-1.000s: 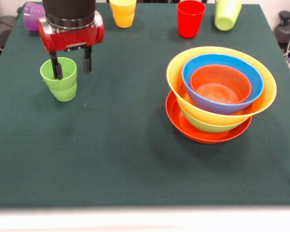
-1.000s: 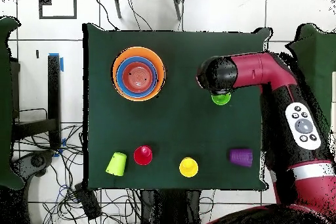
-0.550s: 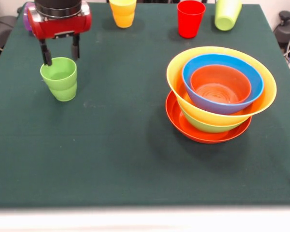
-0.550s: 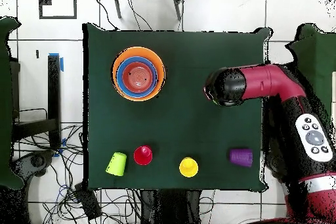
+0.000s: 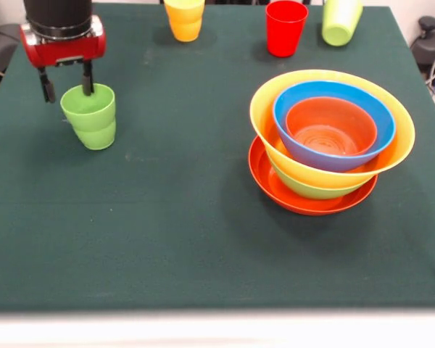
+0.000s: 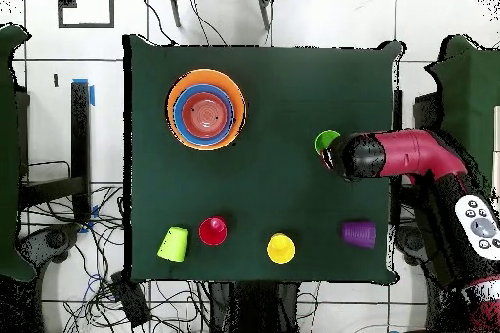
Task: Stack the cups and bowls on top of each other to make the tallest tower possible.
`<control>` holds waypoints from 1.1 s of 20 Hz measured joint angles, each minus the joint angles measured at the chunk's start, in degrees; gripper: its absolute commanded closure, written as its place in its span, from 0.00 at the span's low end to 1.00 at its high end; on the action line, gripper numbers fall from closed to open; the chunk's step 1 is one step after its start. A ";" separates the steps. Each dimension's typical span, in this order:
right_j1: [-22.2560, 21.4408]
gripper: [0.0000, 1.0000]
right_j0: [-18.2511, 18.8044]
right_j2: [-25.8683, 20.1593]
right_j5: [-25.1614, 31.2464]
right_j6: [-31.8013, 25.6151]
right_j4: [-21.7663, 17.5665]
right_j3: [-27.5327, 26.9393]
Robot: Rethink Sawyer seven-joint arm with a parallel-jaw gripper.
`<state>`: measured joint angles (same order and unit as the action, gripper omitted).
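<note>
A light green cup [image 5: 91, 116] stands upright at the table's left, also seen as the green cup [image 6: 326, 142] from above. My gripper [image 5: 65, 84] hangs open just behind and left of it. One finger [image 5: 88, 78] is at the cup's far rim, the other lies outside it; nothing is held. At the right, the bowls are nested: a wide red-orange bowl [image 5: 275, 190] at the bottom, then a green one [image 5: 308, 190], a large yellow one [image 5: 264, 109], a blue one [image 5: 286, 109] and a small orange one [image 5: 330, 127].
Along the far edge stand a yellow cup [image 5: 184, 19] and a red cup [image 5: 286, 27], with another light green cup [image 5: 341, 20] lying on its side. A purple cup [image 6: 358, 233] lies near the arm [image 6: 410, 153], hidden in the front view.
My gripper has come down by the green cup and drifted left toward the table's edge, still open. The cup stays in place.
</note>
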<state>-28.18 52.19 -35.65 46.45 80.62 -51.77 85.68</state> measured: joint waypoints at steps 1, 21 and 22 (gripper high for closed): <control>0.19 0.00 0.07 0.02 -0.25 0.00 -0.08 0.01; 3.84 1.00 -1.19 0.53 -5.61 0.01 -0.44 0.02; 3.37 1.00 -2.39 0.99 -5.61 0.01 -0.46 0.03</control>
<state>-24.81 49.81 -34.66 40.84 80.63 -52.23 85.71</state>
